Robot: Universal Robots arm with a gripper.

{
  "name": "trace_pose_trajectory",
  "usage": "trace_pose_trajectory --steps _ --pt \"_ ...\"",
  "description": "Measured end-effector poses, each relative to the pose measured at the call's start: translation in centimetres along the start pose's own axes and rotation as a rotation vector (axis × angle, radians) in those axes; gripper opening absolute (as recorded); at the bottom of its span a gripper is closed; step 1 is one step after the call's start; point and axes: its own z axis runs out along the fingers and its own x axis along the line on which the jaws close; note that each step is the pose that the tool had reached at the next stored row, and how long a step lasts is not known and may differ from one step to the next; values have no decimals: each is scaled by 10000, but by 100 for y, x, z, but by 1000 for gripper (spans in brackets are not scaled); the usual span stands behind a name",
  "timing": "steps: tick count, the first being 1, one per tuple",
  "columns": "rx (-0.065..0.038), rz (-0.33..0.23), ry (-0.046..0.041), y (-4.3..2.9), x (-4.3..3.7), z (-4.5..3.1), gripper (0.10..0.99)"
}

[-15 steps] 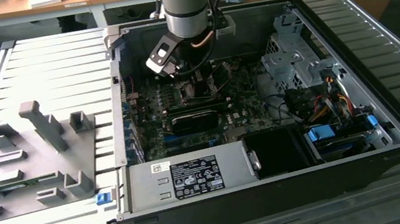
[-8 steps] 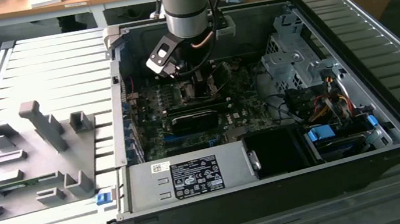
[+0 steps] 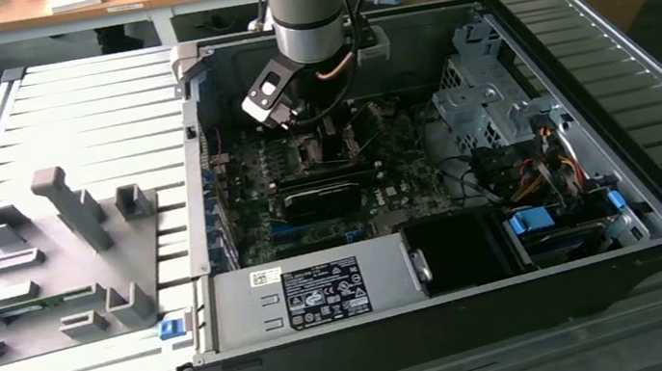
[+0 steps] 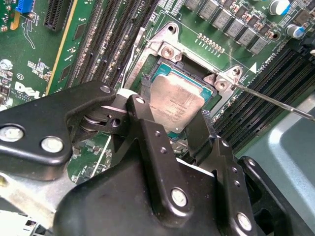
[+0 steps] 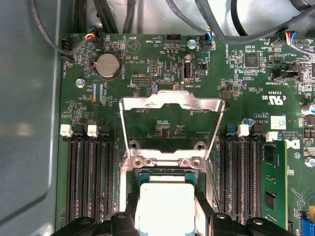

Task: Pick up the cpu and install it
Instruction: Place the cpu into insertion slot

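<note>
The cpu (image 4: 174,101), a small square chip with a silvery top, sits between my two black fingers (image 4: 142,123) right over the open socket (image 4: 170,49) on the green motherboard (image 4: 34,64). My gripper (image 4: 170,113) is shut on the cpu's two opposite edges. In the first wrist view the cpu (image 5: 165,204) lies within the socket frame, with the gripper (image 5: 167,209) around it and the metal load plate (image 5: 170,105) swung up and open beyond it. I cannot tell whether the chip rests in the socket or hangs just above. In the exterior view the gripper (image 3: 318,139) reaches down into the computer case (image 3: 452,305).
Black memory slots (image 5: 91,182) flank the socket, and a green memory stick (image 5: 273,189) stands in one. The thin socket lever (image 4: 270,101) sticks out sideways. The case holds a power supply (image 3: 320,294), a drive cage (image 3: 488,95) and cables (image 3: 537,171). A grey fixture tray (image 3: 57,263) lies outside.
</note>
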Motion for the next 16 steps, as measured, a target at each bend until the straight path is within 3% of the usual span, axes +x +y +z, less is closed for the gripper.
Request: trace_pose_trajectory --steps 3,4,16 --pt "-3 1 5 0 1 2 541" --pt "-2 1 3 0 0 2 604" --pt "0 1 12 2 0 -33 604"
